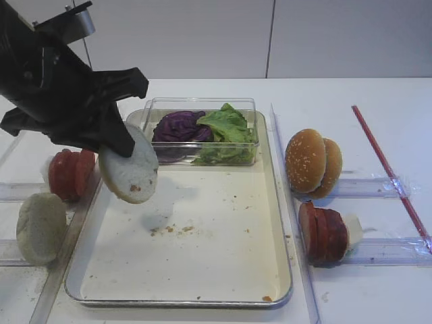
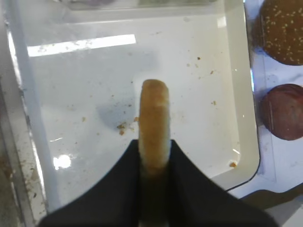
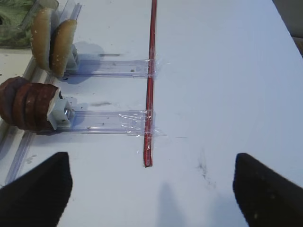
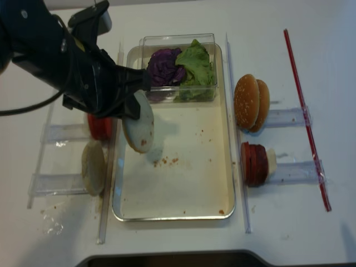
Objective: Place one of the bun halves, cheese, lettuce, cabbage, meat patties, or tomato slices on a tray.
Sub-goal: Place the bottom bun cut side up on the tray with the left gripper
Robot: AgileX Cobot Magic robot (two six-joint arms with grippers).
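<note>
Left hand (image 1: pixel 120 150) angled down over the tray (image 1: pixel 223 223), pinching a bun half (image 1: pixel 129 169) edge-on

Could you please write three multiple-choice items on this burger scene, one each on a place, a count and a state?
1. Where is the clear box of lettuce and cabbage?
A. at the tray's far end
B. on the table right of the tray
C. under the red stick

2. How many sesame bun tops stand right of the tray?
A. one
B. two
C. four

3. What state is the bun half in?
A. lying flat on the tray
B. held above the tray in the left gripper
C. resting in the box

Answers: 1 A, the box sits inside the far rim. 2 B, two stand together. 3 B, closed jaws pinch it, shadow beneath.
</note>
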